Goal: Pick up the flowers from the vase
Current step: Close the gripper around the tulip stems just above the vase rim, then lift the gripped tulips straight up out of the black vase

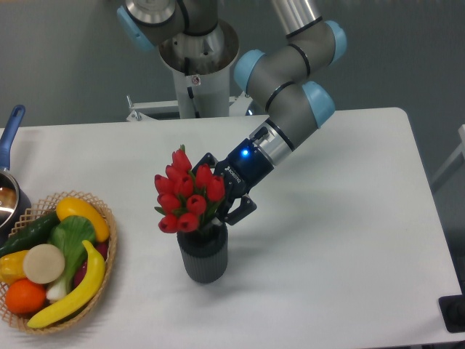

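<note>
The flowers (185, 193), a bunch of red tulip buds with green leaves, stand in the dark grey ribbed vase (203, 256) at the middle of the table and lean a little to the left. My gripper (218, 195) reaches in from the upper right, level with the buds and just above the vase mouth. One black finger (244, 209) shows to the right of the bunch and another part (206, 159) above it. The fingertips are hidden behind the buds, so I cannot tell whether the jaws grip the bunch.
A woven wicker basket (109, 251) with toy fruit and vegetables sits at the front left. A pot with a blue handle (10, 131) is at the left edge. The robot base (196, 69) stands behind the table.
</note>
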